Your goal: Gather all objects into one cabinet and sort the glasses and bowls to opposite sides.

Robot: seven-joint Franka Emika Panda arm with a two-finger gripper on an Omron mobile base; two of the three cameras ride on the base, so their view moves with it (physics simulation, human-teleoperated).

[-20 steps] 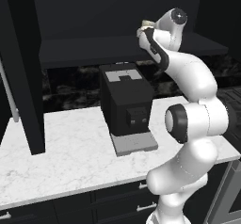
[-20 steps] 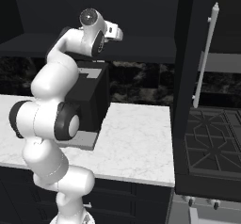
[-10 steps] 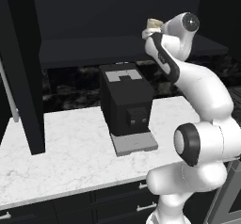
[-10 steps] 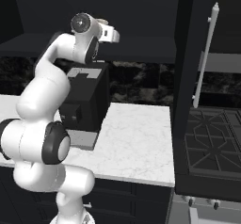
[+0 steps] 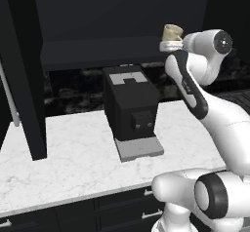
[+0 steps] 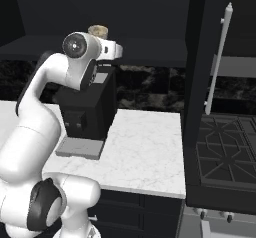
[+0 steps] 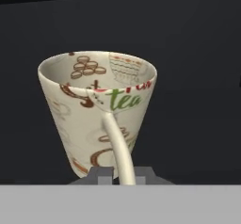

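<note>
My gripper is shut on the handle of a cream patterned mug, which stands upright with its mouth up. The dark fingertips sit at the mug's base on either side of the handle. In the left base view the mug rides above the gripper at the right end of the open near-black cabinet, a little above shelf height. The right base view shows the mug behind the wrist. The bowl and the other cups are out of view.
A black coffee machine stands on the white marble counter below the cabinet. The cabinet's doors hang open, one at the left and one with a white bar handle. A dark stove lies to the right.
The hand has carried the mug back away from the cabinet opening. The arm's elbow has swung outward and lower. The gripper stays shut on the mug.
</note>
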